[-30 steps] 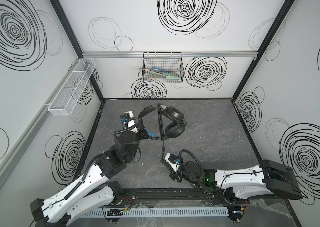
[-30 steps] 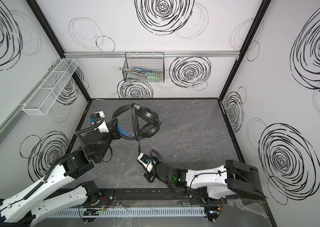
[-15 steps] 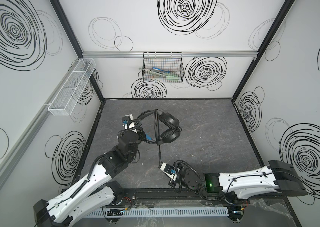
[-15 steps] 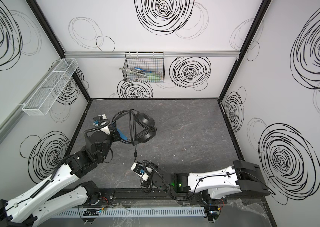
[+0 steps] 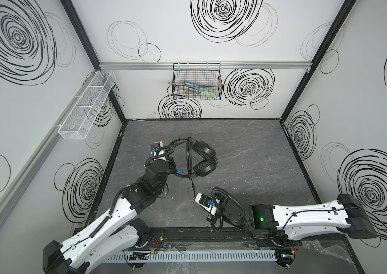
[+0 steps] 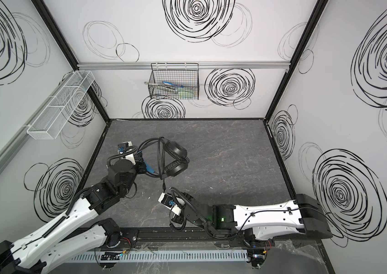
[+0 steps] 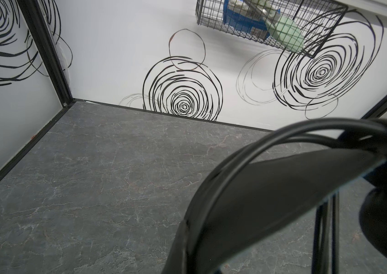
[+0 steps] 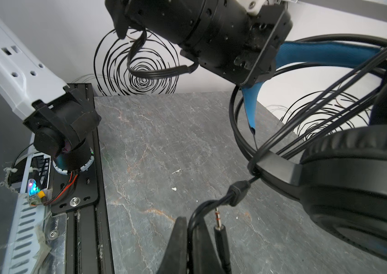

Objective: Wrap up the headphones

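The left claw holds the headphones by the blue strap over the bench (left of the middle); the right claw is closed on their cable.

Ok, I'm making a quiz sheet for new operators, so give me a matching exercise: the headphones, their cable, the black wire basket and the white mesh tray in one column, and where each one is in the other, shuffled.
Column one:
1. headphones
2. cable
3. black wire basket
4. white mesh tray

Column two:
a. fixed on the left wall
b. pinched in the right gripper
c. hung on the back wall
d. clamped by the left gripper

Pairs: 1-d, 2-b, 3-c, 4-a
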{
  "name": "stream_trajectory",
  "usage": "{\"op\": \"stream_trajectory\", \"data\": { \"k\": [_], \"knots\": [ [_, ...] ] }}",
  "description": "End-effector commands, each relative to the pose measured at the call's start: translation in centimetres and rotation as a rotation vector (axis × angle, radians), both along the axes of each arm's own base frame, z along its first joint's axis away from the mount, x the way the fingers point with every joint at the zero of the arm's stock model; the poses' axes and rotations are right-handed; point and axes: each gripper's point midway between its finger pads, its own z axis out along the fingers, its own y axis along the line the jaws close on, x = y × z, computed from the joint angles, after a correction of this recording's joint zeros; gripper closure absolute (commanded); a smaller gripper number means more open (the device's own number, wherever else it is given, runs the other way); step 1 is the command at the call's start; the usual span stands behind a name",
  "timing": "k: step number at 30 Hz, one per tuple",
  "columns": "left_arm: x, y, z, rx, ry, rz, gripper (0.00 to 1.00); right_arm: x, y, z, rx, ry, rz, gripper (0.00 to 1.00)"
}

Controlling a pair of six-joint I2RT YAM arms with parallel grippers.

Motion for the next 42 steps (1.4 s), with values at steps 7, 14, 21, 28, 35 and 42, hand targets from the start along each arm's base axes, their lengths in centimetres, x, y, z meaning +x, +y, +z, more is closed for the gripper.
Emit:
{"op": "stream_trajectory", "data": {
  "k": [7, 14, 21, 28, 35, 42],
  "knots": [
    [-0.3, -1.1, -2.5, 0.066, 0.048, -0.037, 1.0, 0.5, 0.2, 0.6, -0.087, 0.028, 0.04, 1.0],
    [-1.8, -2.8, -5.2, 0.078, 0.103, -0.087, 1.0, 3.0, -0.9, 0.2, -0.106, 0.086, -0.014, 1.0],
    [-3.0, -4.4, -7.9, 0.052, 0.155, -0.152, 1.0, 5.4, -2.0, -3.6, -0.196, 0.139, -0.099, 1.0],
    [-3.4, -5.3, -9.5, 0.048, 0.192, -0.191, 1.0, 7.9, -2.5, -6.1, -0.271, 0.176, -0.183, 1.0],
    [-3.8, -5.9, -11.1, 0.036, 0.218, -0.228, 1.0, 9.8, -2.7, -8.1, -0.311, 0.236, -0.216, 1.0],
    [-4.0, -6.9, -12.7, -0.011, 0.254, -0.278, 1.0, 11.6, -2.0, -9.3, -0.312, 0.298, -0.226, 1.0]
  ]
}}
